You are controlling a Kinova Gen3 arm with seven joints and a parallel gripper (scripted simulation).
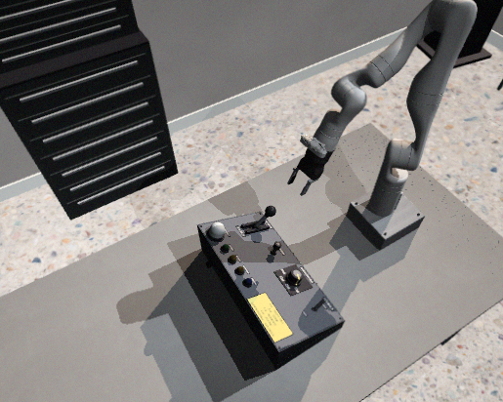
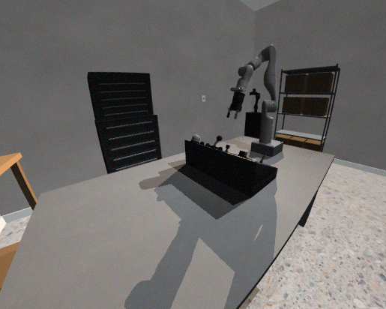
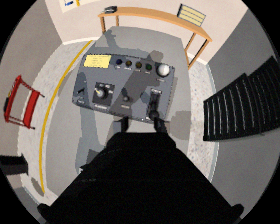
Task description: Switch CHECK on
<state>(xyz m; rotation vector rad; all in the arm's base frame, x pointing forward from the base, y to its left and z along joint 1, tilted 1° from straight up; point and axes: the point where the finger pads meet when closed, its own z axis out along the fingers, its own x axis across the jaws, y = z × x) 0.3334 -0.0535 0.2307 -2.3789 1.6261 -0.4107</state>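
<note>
Upper left of the top view: held a black drawer cabinet (image 1: 81, 107), standing on the floor beyond the desk (image 1: 81, 341).

Centre: showed the console (image 1: 269, 285) resting on the desk, long axis running from upper left to lower right of the frame. Carried, along that axis, a pale dome (image 1: 217, 230), a ball-topped lever (image 1: 264, 218), a row of small buttons (image 1: 236, 263), a short toggle (image 1: 276, 247), a rotary knob (image 1: 294, 277), a yellow label (image 1: 270, 317) and a small switch (image 1: 318, 304) at the lower right end. Could not read the lettering; could not tell which control was CHECK, though the toggle and the small switch looked the likeliest.

Right of centre: hung the gripper (image 1: 297, 186) in the air, fingers (image 1: 291, 180) spread to their widest and holding nothing, well apart from the console. Lay up and to the right of the console's upper end, so every control sat below the fingers, the lever and toggle nearest. Judged a light downward press safer than a sideways shove, given the loose feet.
</note>
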